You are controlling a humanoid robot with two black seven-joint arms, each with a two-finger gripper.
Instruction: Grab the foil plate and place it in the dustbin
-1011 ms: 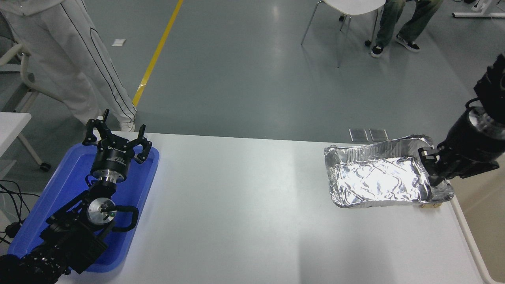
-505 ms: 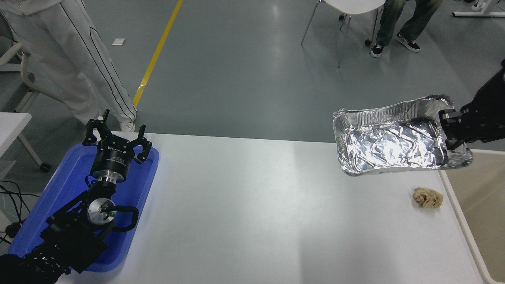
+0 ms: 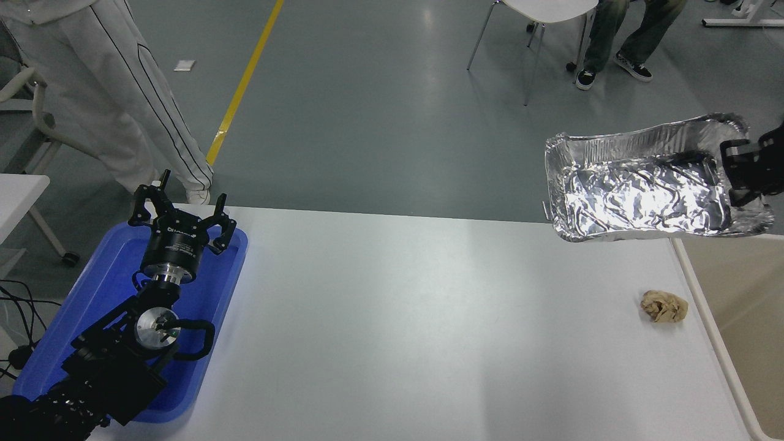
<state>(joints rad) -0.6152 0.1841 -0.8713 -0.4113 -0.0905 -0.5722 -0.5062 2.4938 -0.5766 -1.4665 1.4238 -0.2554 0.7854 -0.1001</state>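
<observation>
right arm: comes in from the right edge, black right gripper (image 3: pixel 738 177) pinched onto the near-right rim of the shiny crinkled foil plate (image 3: pixel 643 190), holding it in the air

beige plastic dustbin (image 3: pixel 744 318): below the gripper, off the white table (image 3: pixel 398 331)

crumpled tan paper ball (image 3: pixel 664 306): on the table, below-left of the gripper

left arm: parked lower left over the flat blue tray (image 3: pixel 208 288), black left gripper (image 3: pixel 180 214) fingers spread

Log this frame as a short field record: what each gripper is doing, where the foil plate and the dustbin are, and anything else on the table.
right gripper: shut on the foil plate at its right rim
foil plate: lifted clear of the white table, near its far right corner
dustbin: beside the table's right edge
left gripper: open, parked over the blue tray
paper ball: on the table near its right edge
</observation>
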